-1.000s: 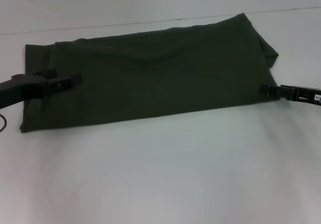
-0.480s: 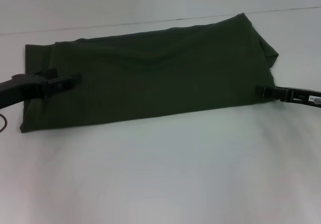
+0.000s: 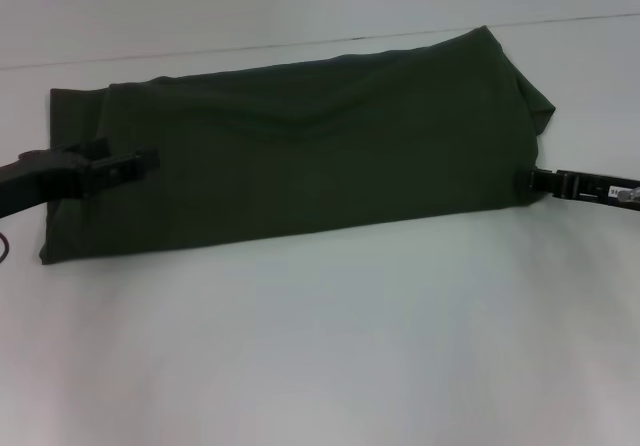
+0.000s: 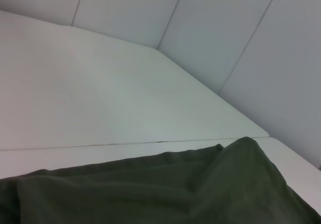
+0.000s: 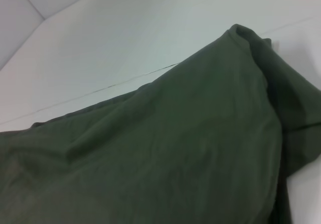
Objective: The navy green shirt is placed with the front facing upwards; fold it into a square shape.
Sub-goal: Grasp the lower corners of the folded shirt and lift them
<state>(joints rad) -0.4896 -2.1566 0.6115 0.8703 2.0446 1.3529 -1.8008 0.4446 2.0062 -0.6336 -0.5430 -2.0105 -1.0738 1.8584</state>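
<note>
The navy green shirt (image 3: 320,156) lies on the white table as a long band folded lengthwise, running from left to right, with plain fabric up and no print showing. My left gripper (image 3: 150,158) hovers low over the shirt's left part, a little in from its left edge. At the shirt's right edge sits my right gripper (image 3: 533,178), level with the lower corner. The left wrist view shows the shirt (image 4: 150,194) as rumpled cloth against the table. Folded layers of the shirt (image 5: 175,148) fill the right wrist view.
The white table (image 3: 320,346) stretches wide in front of the shirt. A thin seam (image 3: 300,44) runs across the table just behind the shirt. Pale wall panels (image 4: 225,33) rise beyond the table's far edge.
My right gripper pushed slightly left against the shirt's edge, then drew back to the right. My left gripper slid a little left. The shirt barely moved.
</note>
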